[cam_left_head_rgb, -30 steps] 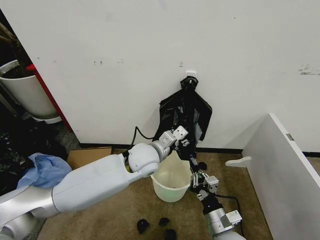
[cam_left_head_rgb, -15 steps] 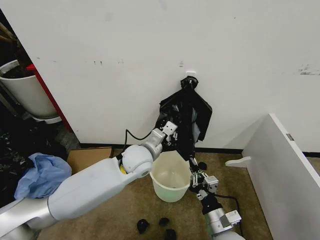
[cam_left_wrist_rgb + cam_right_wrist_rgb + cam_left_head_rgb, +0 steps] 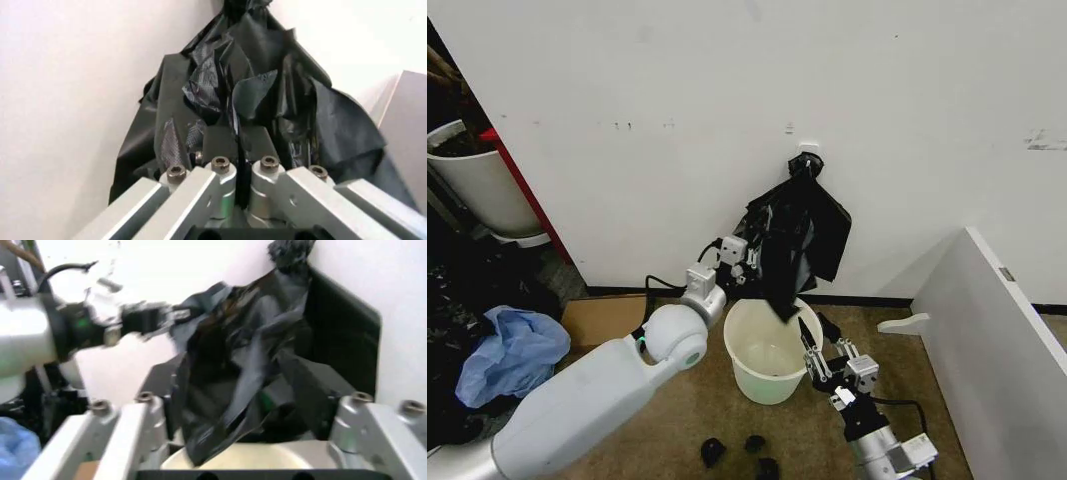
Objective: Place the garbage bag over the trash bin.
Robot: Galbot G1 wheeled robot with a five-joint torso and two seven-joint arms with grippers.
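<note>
The garbage bag [image 3: 789,262] hangs against the white wall [image 3: 727,90], its lower corner dangling over the far rim of the trash bin [image 3: 767,362] on the floor; no writing is legible. The left gripper [image 3: 752,262], left of the bag, has its fingers [image 3: 220,145] pinched together on the film, a detail visible in the left wrist view. The right gripper [image 3: 825,358], at the bin's near right, has fingers spread apart, framing bag and rim in the right wrist view.

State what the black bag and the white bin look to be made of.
The garbage bag looks like thin glossy black plastic film: it wrinkles, folds and catches light. The left tool is pinching it. The trash bin looks like smooth, rigid white plastic with a rolled rim and slight sheen.
</note>
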